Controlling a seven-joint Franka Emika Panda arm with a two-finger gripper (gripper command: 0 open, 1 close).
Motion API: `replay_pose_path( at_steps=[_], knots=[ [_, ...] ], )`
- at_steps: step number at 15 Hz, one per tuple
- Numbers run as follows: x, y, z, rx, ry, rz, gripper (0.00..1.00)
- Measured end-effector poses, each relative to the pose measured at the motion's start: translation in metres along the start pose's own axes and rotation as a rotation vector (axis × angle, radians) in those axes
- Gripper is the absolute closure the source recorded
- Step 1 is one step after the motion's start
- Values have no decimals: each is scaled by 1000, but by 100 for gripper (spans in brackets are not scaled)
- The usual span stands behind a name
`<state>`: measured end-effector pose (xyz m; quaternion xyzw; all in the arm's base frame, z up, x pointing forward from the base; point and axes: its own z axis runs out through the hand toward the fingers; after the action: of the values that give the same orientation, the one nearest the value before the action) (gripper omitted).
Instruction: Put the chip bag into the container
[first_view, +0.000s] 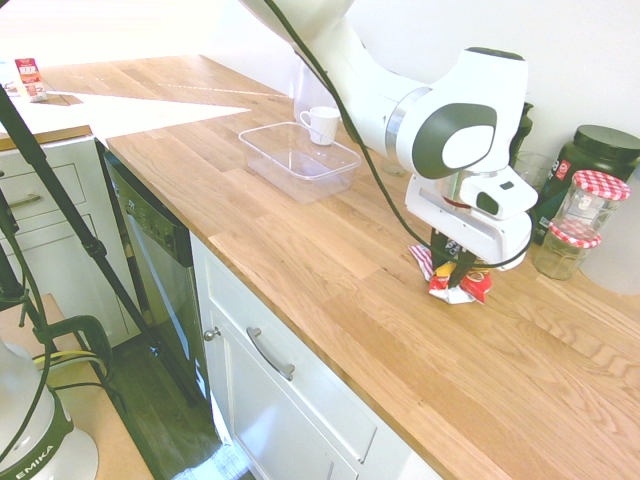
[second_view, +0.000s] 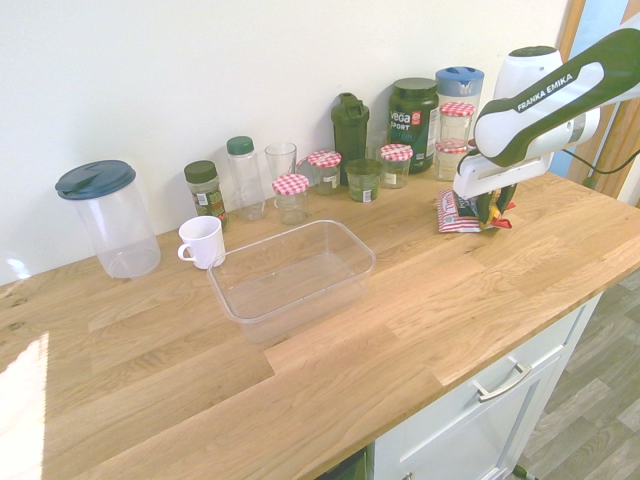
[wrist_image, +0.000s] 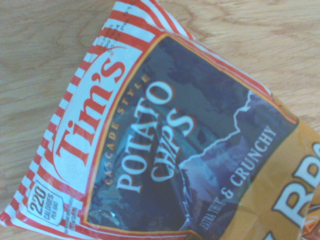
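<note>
One chip bag (first_view: 452, 281) on the desk (first_view: 330, 270), right under my end effector (first_view: 455, 265), well apart from the container (first_view: 298, 158). In the first exterior view the dark fingers (first_view: 447, 256) reach down into the crumpled foil, one on each side of a fold; looks like they are pinching the bag, though I can't see actual contact on both sides. Bag seems to rest on the wood, not lifted.

Step in hand, I judge: the grasp. Next I'd need a firm pinch, a lift clear of the desk, then a carry across to the container and a release above its open top. Foil is slippery and crinkly, could slide out.

Second exterior view gives the full layout: bag (second_view: 468, 212) near the jars (second_view: 395, 163) by the wall, container (second_view: 292, 277) mid-desk with nothing in it, white mug (second_view: 203, 241) just behind it, so I'd keep the carry clear of the mug. Wrist view shows none of that, only the bag (wrist_image: 165, 145) filling the picture, print readable ("Tim's Potato Chips"), striped edge (wrist_image: 75, 125), bare wood around.
</note>
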<state>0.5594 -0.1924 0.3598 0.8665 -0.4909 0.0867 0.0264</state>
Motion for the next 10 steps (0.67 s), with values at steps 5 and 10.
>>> replay_pose_path(
  at_steps=[5, 10],
  knots=[
    [-21, -19, -51, 45, 54, -26, 100],
    [-120, -71, -154, 86, 145, -96, 100]
  ],
)
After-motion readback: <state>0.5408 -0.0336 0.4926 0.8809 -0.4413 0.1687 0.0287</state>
